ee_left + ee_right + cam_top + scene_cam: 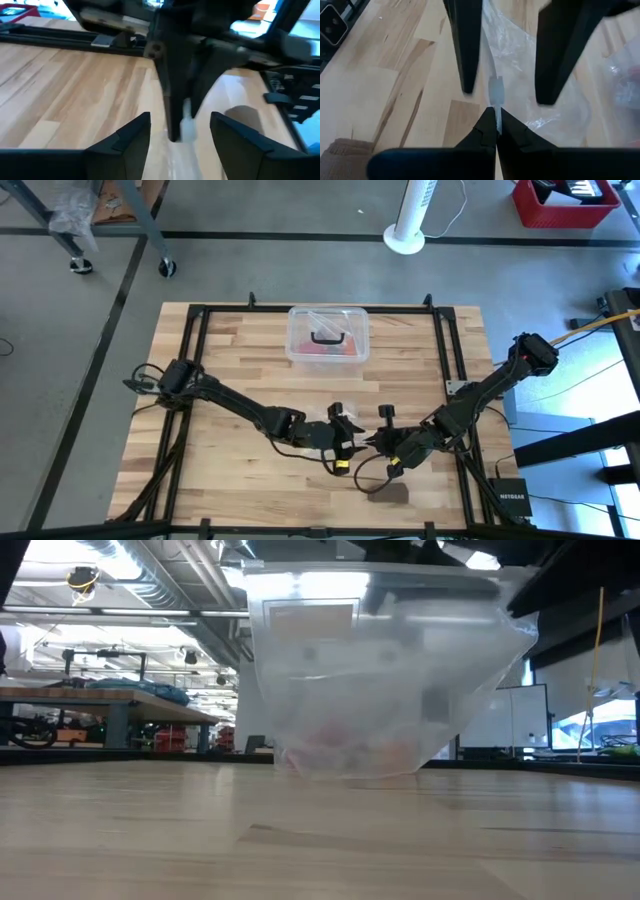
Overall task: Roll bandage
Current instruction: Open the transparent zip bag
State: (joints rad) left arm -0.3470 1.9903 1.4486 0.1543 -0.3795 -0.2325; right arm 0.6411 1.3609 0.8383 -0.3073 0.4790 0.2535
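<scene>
Bandage (388, 493) near right gripper (376, 442)

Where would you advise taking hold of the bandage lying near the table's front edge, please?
Probably a long edge, from above: the bandage lies flat on the table, apart from the arms, so it needs pinching across an edge. The right gripper is nearest, but is shut on the clear plastic bag.

Grey floor (300, 270), white fan base (405, 240)
</scene>
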